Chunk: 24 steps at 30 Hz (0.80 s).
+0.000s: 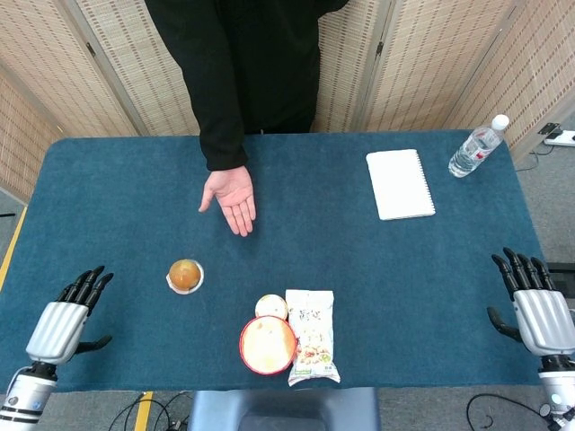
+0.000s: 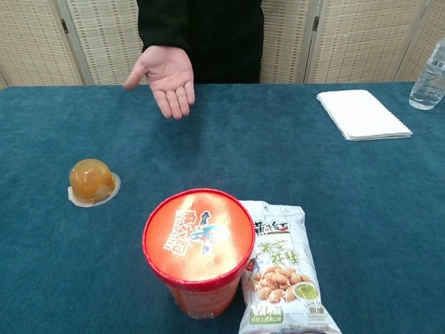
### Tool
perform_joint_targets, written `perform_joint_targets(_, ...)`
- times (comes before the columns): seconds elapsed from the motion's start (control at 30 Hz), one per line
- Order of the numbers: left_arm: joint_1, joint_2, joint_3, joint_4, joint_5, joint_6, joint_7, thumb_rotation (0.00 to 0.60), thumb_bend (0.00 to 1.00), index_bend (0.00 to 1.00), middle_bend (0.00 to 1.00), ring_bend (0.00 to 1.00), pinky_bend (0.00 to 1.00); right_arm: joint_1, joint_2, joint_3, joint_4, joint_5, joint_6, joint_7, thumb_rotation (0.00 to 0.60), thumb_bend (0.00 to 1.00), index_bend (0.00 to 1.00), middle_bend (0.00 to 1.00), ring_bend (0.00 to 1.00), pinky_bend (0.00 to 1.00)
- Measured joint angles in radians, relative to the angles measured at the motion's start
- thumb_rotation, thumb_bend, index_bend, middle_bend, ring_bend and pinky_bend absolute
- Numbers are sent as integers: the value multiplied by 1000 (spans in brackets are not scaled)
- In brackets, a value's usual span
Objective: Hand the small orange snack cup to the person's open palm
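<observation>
The small orange snack cup (image 1: 185, 275) (image 2: 91, 179) stands dome-up on the blue table, left of centre. Beyond it a person in black holds an open palm (image 1: 231, 196) (image 2: 168, 76) face up over the table. My left hand (image 1: 65, 321) hovers open at the near left corner, well to the left of the cup, fingers spread. At the near right edge my right hand (image 1: 537, 307) is open too, holding nothing. Neither hand shows in the chest view.
A big red-lidded tub (image 1: 267, 344) (image 2: 199, 250) and a peanut bag (image 1: 311, 335) (image 2: 284, 274) lie at the near middle, a small round lid (image 1: 270, 306) behind the tub. A white notebook (image 1: 400, 183) (image 2: 362, 114) and water bottle (image 1: 477, 147) (image 2: 430, 75) are far right.
</observation>
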Motion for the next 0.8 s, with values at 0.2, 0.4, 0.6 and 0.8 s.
perform_joint_targets(0.2, -136, -3, -32, 14, -19, -180, -80, 600, 135, 135, 104, 119, 282, -19, 8, -1, 2, -22, 42, 24, 600, 284, 0, 0, 0, 0)
perform_joint_targets(0.4, -253, -61, -70, 86, -59, -308, -105, 600, 135, 141, 115, 120, 287, -47, 20, -7, 6, -61, 98, 68, 600, 284, 0, 0, 0, 0)
perform_joint_targets(0.6, -325, -133, -86, 188, -93, -394, -141, 600, 135, 161, 143, 141, 295, -64, 27, -1, 14, -62, 128, 98, 600, 284, 0, 0, 0, 0)
perform_joint_targets(0.8, -381, -207, -87, 316, -101, -441, -203, 600, 135, 212, 194, 178, 326, -73, 33, 8, 20, -60, 144, 117, 600, 284, 0, 0, 0, 0)
